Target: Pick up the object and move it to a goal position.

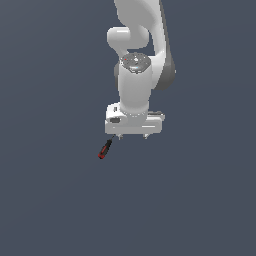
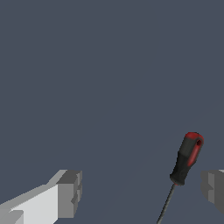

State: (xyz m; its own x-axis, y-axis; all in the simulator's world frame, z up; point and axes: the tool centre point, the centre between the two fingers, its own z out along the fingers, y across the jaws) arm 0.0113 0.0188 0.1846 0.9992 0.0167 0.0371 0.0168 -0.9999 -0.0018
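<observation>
One screwdriver (image 2: 187, 158) between tool (image 2: 142, 190) fingers

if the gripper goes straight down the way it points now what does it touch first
Probably the bare surface. The gripper is open, and the screwdriver lies near one finger, off-centre, so that finger might clip it; depth is unclear.

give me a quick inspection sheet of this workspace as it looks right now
surface: plain dark grey floor, bare and even
job's things: screwdriver with red-and-black handle and thin dark shaft, lying free on the floor between the fingers, nearer one of them
clutter: nothing seen
grippers: gripper open, fingers wide apart, not touching the tool
cables: nothing seen
surroundings: white arm reaching down from above in the exterior view; no goal marker seen
</observation>
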